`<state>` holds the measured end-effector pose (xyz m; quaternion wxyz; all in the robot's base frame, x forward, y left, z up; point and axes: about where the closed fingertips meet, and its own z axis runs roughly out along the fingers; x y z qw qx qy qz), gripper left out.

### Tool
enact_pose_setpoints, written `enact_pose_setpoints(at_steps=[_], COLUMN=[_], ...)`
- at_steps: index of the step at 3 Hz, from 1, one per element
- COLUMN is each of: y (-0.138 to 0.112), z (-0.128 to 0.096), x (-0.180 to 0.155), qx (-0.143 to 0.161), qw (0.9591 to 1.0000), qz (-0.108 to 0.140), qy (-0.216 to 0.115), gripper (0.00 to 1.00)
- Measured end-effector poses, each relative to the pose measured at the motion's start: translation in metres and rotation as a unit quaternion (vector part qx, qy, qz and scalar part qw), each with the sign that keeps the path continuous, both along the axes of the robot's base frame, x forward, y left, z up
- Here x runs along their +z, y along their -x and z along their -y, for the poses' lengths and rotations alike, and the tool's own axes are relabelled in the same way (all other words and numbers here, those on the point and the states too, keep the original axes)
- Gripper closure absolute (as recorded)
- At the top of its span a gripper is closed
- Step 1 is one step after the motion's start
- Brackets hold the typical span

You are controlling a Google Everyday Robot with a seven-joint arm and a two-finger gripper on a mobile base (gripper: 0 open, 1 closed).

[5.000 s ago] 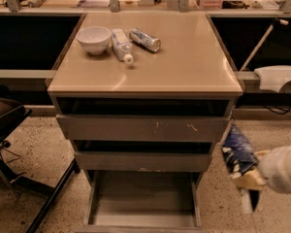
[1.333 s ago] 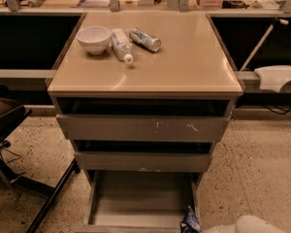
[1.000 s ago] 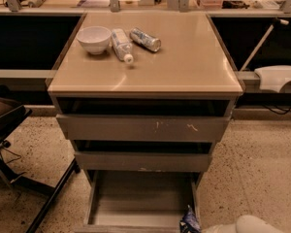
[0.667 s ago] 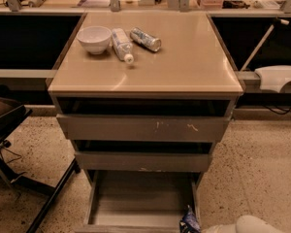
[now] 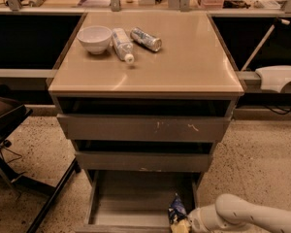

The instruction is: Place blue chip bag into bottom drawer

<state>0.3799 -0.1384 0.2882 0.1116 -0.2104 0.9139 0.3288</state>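
Note:
The blue chip bag (image 5: 177, 211) stands at the front right corner of the open bottom drawer (image 5: 131, 198), a shallow grey tray pulled out under the cabinet. My gripper (image 5: 184, 223) is at the bottom edge of the view, at the bag's lower end, with the white arm (image 5: 242, 216) reaching in from the right. The bag's lower part is hidden by the gripper and the frame edge.
On the tan cabinet top (image 5: 184, 62) lie a white bowl (image 5: 94, 38), a white bottle (image 5: 122, 44) and a silver can (image 5: 146, 39). Two scuffed grey drawers (image 5: 145, 128) sit above. A dark chair base (image 5: 19, 144) stands at left; a white object (image 5: 279, 77) at right.
Five seconds ago the bag was held up beside the cabinet at right. It has come down into the bottom drawer's front right corner and has shifted slightly left in the last second.

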Motion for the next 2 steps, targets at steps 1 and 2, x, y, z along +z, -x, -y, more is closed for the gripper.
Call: enact_pose_setpoints(at_steps=[1,2], y=[-0.038,-0.062], z=[-0.013,-0.015], x=[-0.015,-0.026], qx=[-0.011,-0.028], qw=[0.9998,0.9987], qz=[0.002,0.009], qy=[-0.016,-0.042], gripper=[1.0,1.0])
